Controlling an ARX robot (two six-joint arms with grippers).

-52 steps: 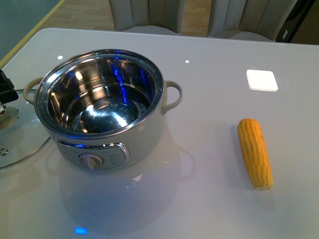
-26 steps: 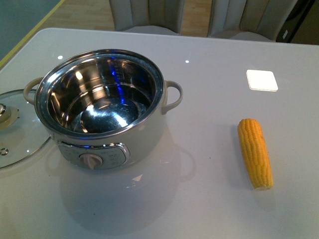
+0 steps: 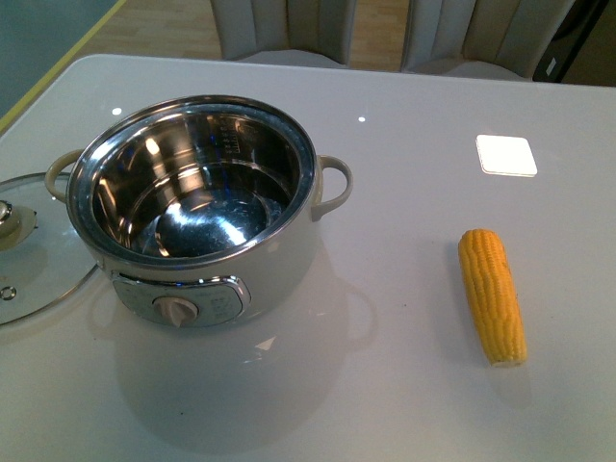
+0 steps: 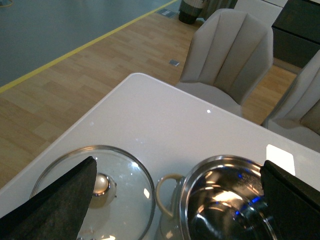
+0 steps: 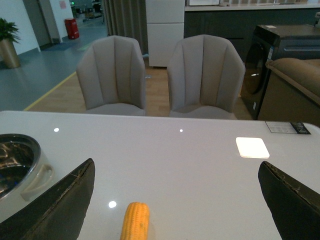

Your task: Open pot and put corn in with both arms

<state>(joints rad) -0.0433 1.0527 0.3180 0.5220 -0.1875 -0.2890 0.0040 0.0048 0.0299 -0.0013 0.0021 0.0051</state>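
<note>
Our left claw (image 4: pixel 178 161) has left the front view; it hangs apart, empty. We have the pot (image 3: pixel 279 260) open, lid (image 3: pixel 38 279) by the table's (image 3: pixel 404 173) left edge. The corn (image 3: pixel 492 295) lies near the right edge. Next our right claw (image 5: pixel 176 162), apart too, must grip its middle.

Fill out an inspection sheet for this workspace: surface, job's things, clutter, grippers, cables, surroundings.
Surface: white glossy table, light reflections, no spills seen.
Job's things: pot open, steel bowl empty; corn lying on the table to its right, apart from it.
Clutter: glass lid flat on the table left of the pot, knob up; white square far right is only a light reflection.
Grippers: left gripper open, empty, facing lid and pot; right gripper open, empty, facing the corn's end.
Cables: nothing seen.
Surroundings: two beige chairs behind the table; wood floor.
</note>
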